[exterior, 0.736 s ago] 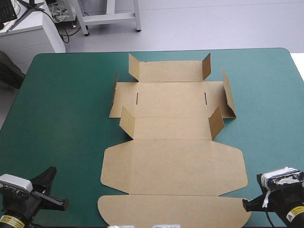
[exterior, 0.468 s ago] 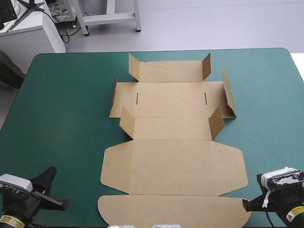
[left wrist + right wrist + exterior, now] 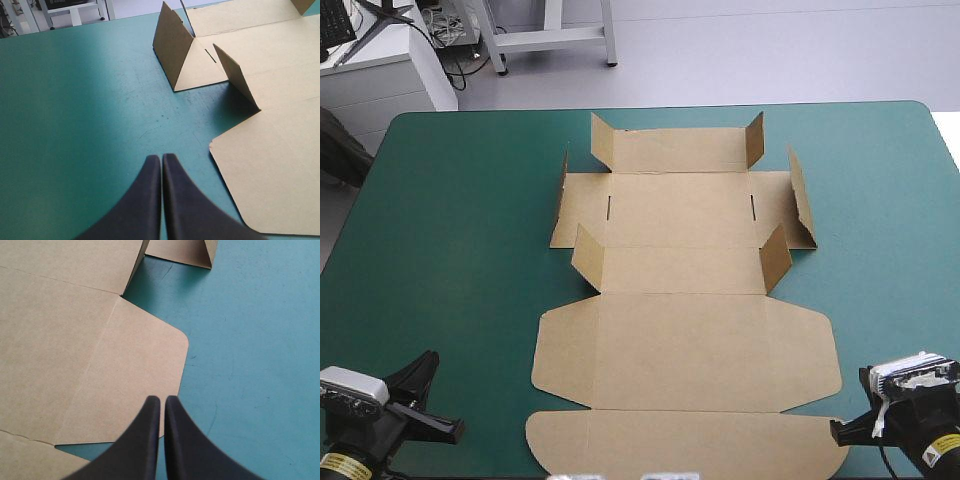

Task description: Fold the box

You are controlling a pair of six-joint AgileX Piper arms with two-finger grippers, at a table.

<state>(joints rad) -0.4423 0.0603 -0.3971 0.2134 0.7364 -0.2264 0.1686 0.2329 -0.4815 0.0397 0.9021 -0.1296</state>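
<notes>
Left wrist view is showing the left claw (image 3: 161, 159) pinched fully together, holding nothing, hanging over the bare teal-green table (image 3: 75, 100) by its near left corner. At the near right corner the right claw (image 3: 162, 400) is also sitting pinched together and empty, tips beside a rounded flap of the box (image 3: 685, 350); contact unclear. The brown box is lying mostly flat mid-table, its far flaps standing up. A yellow sticker (image 3: 942, 443) on the right wrist is showing print too small to read.

No text legible anywhere. Small yellow sticker (image 3: 338, 462) on left arm (image 3: 365, 428), near-left corner: dark print, too small to read. Second yellow sticker (image 3: 942, 446) on right arm (image 3: 910, 420), near-right corner: likewise unreadable.
</notes>
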